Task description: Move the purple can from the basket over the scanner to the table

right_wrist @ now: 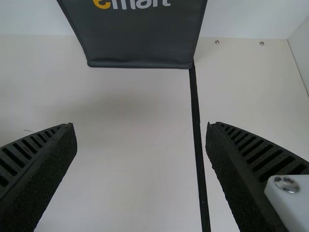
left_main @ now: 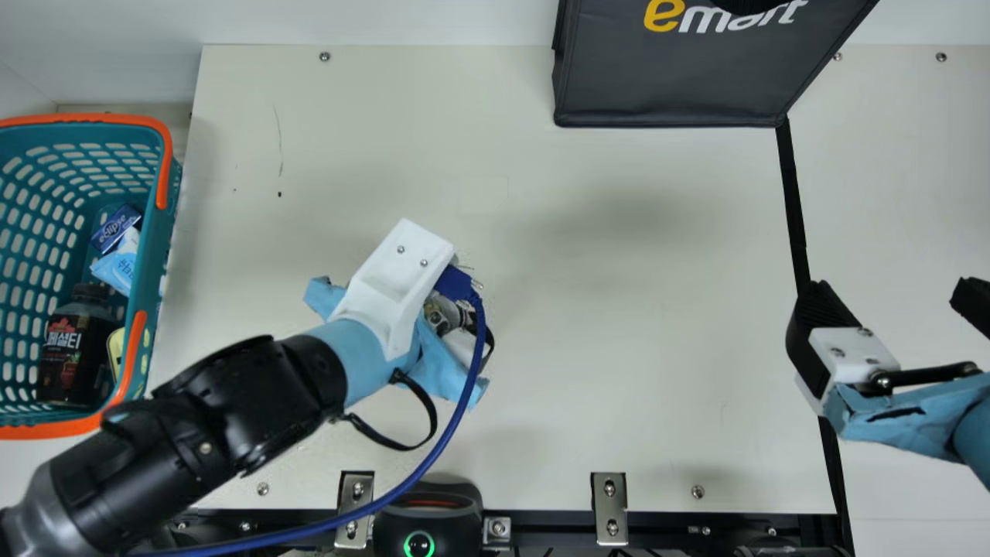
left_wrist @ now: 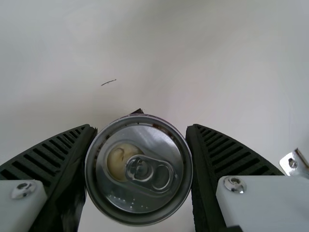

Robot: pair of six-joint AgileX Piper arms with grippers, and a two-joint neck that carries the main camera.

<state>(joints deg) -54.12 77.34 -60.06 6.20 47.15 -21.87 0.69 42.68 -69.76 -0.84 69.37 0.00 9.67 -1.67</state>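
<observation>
Can (left_wrist: 139, 169) sits between the left gripper's (left_main: 445, 363) jaws, pinched on both sides near main view's centre; far right, right gripper (left_main: 893, 300) gapes wide, empty.

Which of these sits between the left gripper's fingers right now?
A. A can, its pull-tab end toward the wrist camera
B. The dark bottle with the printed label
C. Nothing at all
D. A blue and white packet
A: in the left wrist view, the round metal end of the can, with its pull tab, faces the camera between the two ribbed fingers of the left gripper.
</observation>
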